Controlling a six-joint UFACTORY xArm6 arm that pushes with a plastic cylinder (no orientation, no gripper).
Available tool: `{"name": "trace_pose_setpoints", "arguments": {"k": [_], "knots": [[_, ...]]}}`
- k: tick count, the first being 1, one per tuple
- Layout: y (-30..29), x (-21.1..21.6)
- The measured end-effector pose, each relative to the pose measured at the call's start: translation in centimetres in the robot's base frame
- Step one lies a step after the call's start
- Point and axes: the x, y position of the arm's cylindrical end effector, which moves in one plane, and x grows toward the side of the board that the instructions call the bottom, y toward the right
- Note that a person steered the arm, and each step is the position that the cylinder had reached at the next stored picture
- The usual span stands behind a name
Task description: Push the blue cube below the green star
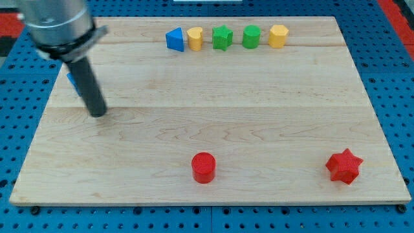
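My tip (97,114): a bare rod with nothing to open or close, resting on the board (213,136) at far left.
Blue cube (72,80): touching behind my rod, mostly hidden.
Green star (222,37): far row, well right.

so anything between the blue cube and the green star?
In the camera view, my tip and its rod stand right at the blue cube, mostly hiding it. Beyond that, bare board up to the blue triangular block and yellow block beside the green star.
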Motion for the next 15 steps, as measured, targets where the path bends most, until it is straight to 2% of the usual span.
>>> {"name": "trace_pose_setpoints", "arguments": {"k": [1,2,4,8,11,12,15], "knots": [[-6.1,-2.6],[-6.5,-5.8],[1.1,-6.4],[4.9,-11.0],[13.5,-10.7],[15.5,-9.2],[21.6,-8.7]]}}
